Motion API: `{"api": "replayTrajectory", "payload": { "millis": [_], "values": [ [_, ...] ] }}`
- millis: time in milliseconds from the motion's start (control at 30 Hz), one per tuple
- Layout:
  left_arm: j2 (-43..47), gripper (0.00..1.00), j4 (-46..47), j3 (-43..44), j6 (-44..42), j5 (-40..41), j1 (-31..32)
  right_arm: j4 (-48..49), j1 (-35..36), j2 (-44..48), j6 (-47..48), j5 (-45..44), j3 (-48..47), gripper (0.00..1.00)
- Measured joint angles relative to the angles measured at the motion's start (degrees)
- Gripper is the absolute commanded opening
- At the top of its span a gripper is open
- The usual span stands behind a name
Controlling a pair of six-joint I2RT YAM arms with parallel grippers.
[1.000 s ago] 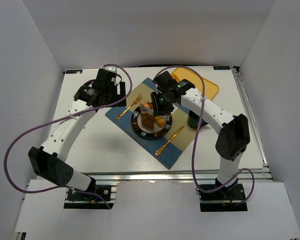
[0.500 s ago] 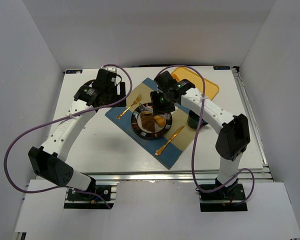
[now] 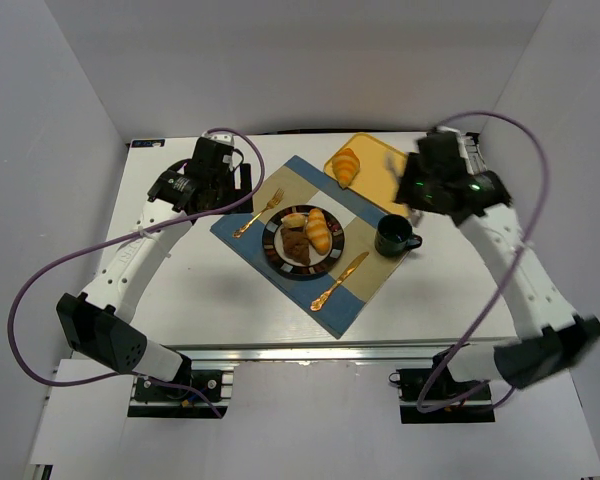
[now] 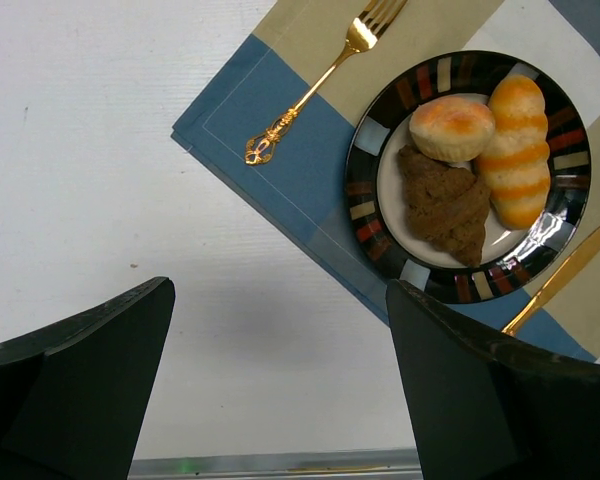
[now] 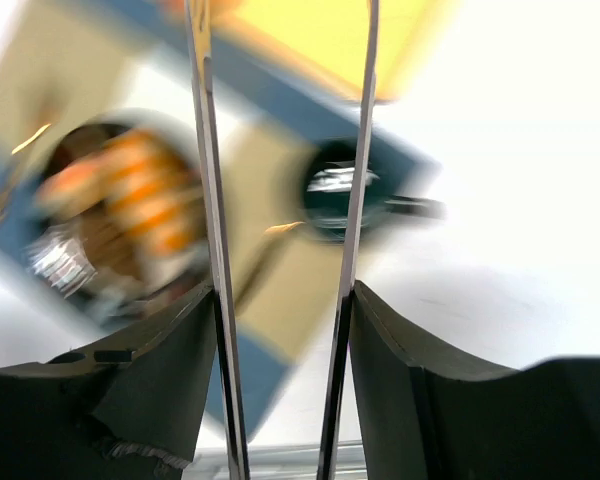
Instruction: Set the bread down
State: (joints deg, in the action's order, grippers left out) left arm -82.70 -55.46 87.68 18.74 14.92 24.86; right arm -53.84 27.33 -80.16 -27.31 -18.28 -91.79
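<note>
Three pastries (image 4: 450,195) are sitting plated; one croissant (image 3: 347,166) is waiting by the far edge. Left fingers (image 4: 80,370) and right fingers (image 5: 150,390) are gaping.

Your right gripper (image 3: 412,192) gone from over plate (image 3: 273,246), now above near-right corner of yellow tray (image 3: 382,158). Striped croissant (image 3: 320,231) on plate and tray croissant (image 3: 347,166) now uncovered in top view.
</note>
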Motion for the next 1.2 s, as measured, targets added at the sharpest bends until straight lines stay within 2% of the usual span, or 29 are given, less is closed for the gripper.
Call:
{"api": "replayTrajectory", "payload": {
  "millis": [167, 400, 500, 633, 800, 833, 933, 967, 1200],
  "values": [
    [0.1, 0.98, 0.4, -0.4, 0.2, -1.0, 0.0, 2.0, -18.3, 12.2, 0.9, -3.1, 16.2, 0.58],
    [0.3, 0.98, 0.6, -1.1, 0.4, -2.0, 0.0, 8.1, -30.7, 11.5, 2.3, 1.9, 36.1, 0.58],
    [0.7, 0.98, 0.6, -1.1, 0.4, -2.1, 0.0, 11.2, -32.2, 8.2, 2.3, 3.8, 40.6, 0.58],
    [1.1, 0.98, 0.6, -1.1, 0.4, -2.0, 0.0, 15.5, -32.5, 2.7, 2.4, 5.9, 41.4, 0.59],
    [1.6, 0.98, 0.6, -1.1, 0.4, -2.0, 0.0, 19.1, -32.6, -1.6, 2.4, 8.0, 41.4, 0.66],
    [1.6, 0.98, 0.6, -1.1, 0.4, -1.9, 0.0, 19.2, -32.6, -2.6, 2.3, 8.2, 41.4, 0.67],
    [1.6, 0.98, 0.6, -1.1, 0.4, -1.9, 0.0, 19.2, -32.6, -5.0, 2.2, 9.2, 41.3, 0.81],
    [1.6, 0.98, 0.6, -1.1, 0.4, -1.9, 0.0, 19.1, -32.6, -5.2, 2.2, 9.5, 41.3, 0.89],
    [1.6, 0.98, 0.5, -1.1, 0.4, -1.9, 0.0, 12.5, -32.6, -1.4, 2.2, 9.6, 35.7, 0.89]
  ]
}}
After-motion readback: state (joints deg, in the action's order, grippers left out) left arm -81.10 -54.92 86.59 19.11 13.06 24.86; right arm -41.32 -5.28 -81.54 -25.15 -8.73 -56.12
